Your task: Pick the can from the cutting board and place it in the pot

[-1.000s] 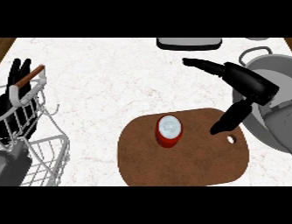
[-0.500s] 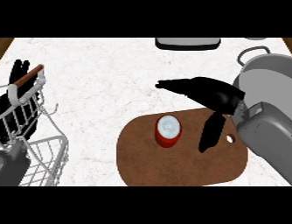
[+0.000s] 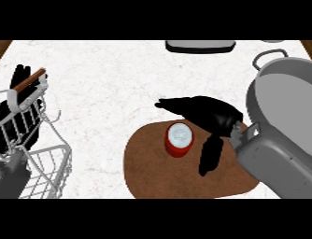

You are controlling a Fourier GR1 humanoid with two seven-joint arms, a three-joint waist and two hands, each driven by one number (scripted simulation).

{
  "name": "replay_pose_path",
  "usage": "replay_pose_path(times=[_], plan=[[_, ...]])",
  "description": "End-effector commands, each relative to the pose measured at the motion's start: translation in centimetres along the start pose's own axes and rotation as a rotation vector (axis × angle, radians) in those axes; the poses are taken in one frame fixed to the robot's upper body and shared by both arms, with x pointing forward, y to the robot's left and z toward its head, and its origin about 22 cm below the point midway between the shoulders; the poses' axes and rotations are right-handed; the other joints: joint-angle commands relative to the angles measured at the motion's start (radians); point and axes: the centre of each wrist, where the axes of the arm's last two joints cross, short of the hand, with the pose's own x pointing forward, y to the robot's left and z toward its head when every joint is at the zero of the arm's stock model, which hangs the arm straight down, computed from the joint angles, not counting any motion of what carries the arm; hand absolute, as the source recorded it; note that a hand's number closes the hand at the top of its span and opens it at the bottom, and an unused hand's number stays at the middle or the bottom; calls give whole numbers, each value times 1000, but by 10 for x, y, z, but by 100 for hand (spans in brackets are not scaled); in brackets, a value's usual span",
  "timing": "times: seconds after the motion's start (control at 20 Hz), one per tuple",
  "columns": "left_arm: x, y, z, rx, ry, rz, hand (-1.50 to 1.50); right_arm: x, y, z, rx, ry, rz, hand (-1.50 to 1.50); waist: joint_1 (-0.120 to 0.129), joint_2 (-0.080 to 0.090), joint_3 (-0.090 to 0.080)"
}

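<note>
Right hand (image 3: 210,115) was held spread over and beside the can (image 3: 179,139), curled round nothing.
Can was seen upright on the board (image 3: 159,177), left of the pot (image 3: 290,98); left hand (image 3: 18,77) was rested open behind the basket (image 3: 45,156).

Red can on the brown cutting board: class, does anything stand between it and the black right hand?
Nothing visible does: the open black right hand hangs directly beside the red can.
</note>
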Motion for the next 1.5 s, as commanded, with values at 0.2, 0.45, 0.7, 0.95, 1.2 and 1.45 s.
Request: replay_pose_path(times=[0.2,0.45,0.7,0.95,1.2,1.45], plan=[[-9,10,5,-137,18,-161,0,-2,16,-2,-9,104,51,-150,-6,2,5],[6,0,0,-121,4,-172,0,5,32,-21,-7,97,42,-150,1,4,6],[2,8,0,-138,17,-171,0,-1,33,-29,-12,100,63,-150,4,6,5],[8,11,2,-134,13,-181,0,-18,50,-25,-5,137,52,-150,1,4,6],[18,-6,-2,-128,12,-167,0,-13,46,-36,35,78,151,150,4,7,7],[15,2,-5,-138,14,-151,0,-7,67,-44,24,5,182,150,0,6,5]])
